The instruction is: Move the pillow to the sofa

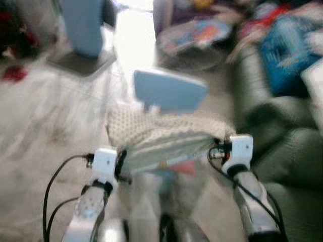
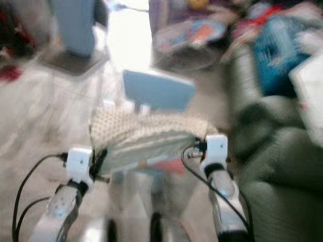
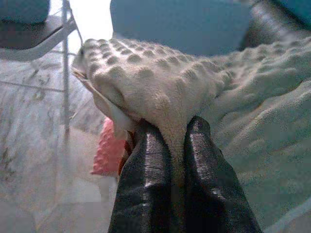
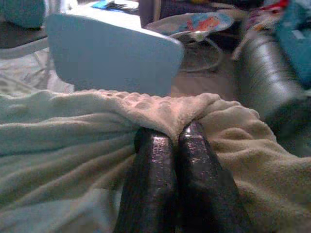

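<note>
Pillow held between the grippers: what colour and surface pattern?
Cream-white pillow with a raised bumpy dot texture, clearest in the left wrist view.

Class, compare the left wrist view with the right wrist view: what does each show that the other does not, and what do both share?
Left wrist view alone: a pink knobbly item beneath the pillow's corner, and a thin metal frame leg.

Right wrist view alone: a colourful round baby bouncer behind.

Both: a cream bobbled pillow, pinched between a tool's black fingers, left tool and right tool, with a pale blue panel beyond.
</note>
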Available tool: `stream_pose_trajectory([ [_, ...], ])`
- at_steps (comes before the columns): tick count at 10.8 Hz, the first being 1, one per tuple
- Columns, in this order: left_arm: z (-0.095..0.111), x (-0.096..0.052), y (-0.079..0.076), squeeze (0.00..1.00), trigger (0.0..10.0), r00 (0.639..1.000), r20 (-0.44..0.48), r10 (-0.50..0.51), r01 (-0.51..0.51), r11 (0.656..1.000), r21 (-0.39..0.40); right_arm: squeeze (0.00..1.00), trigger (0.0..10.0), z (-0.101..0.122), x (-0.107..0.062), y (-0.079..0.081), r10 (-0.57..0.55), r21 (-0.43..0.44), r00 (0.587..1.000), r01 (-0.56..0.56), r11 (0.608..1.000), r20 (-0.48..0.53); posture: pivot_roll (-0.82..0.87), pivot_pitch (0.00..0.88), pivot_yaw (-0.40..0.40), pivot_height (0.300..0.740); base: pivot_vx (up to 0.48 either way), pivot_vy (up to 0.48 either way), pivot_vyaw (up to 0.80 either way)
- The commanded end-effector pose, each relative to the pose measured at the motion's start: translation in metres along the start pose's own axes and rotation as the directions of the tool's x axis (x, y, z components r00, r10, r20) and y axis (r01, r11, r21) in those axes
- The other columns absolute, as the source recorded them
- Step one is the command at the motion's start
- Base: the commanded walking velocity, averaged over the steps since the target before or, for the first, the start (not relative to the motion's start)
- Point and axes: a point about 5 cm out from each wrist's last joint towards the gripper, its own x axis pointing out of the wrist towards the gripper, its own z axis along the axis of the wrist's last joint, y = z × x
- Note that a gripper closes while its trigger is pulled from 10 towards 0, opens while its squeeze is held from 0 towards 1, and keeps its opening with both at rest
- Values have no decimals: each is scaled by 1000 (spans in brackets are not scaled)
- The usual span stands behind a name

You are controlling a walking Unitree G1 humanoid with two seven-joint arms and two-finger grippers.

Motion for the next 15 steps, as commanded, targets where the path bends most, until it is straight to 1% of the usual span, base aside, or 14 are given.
stream_pose_trajectory([
  [1, 1, -2, 8, 0, 10000, 999, -4, 32, -32, 999, 10, 0, 10000, 3, -2, -19, -88, -7, 996, 88, 996, 9, -28, 93, -81, 740, -266, 0, 0],
  [3, 2, -3, 8, 0, 10000, 1000, 5, 30, -30, 999, 16, 0, 10000, 2, -2, -19, -87, -8, 996, 87, 996, 4, -28, 94, -82, 740, 0, 0, 0],
  [4, 2, -3, 7, 0, 10000, 1000, 1, 27, -27, 1000, 3, 0, 10000, 1, -1, -18, -83, -9, 997, 83, 997, -1, -30, 95, -83, 740, 0, 0, 0],
  [6, 0, -2, 5, 0, 10000, 1000, -9, 15, -15, 1000, -13, 0, 10000, 1, -1, -17, -75, -15, 997, 75, 997, -7, -31, 98, -85, 740, 0, 480, -597],
  [9, -1, 0, 6, 0, 10000, 1000, -13, 17, -17, 1000, -11, 0, 10000, 0, 1, -16, -61, -10, 998, 61, 998, -16, -31, 96, -84, 740, 0, 480, -760],
  [12, -1, 1, 6, 0, 10000, 1000, -11, 11, -11, 1000, 3, 0, 10000, -4, 1, -13, -56, -12, 998, 55, 998, -25, -31, 96, -79, 740, 0, 480, -800],
  [13, 0, 3, 7, 0, 10000, 1000, -3, 25, -25, 999, 23, 0, 10000, -5, 1, -13, -57, -12, 998, 57, 998, -27, -31, 96, -79, 740, 0, 480, -800],
  [15, 1, 6, 7, 0, 10000, 1000, 3, 21, -22, 1000, 22, 0, 10000, -5, 2, -12, -56, -10, 998, 56, 998, -29, -32, 98, -76, 740, 0, 480, -800],
])
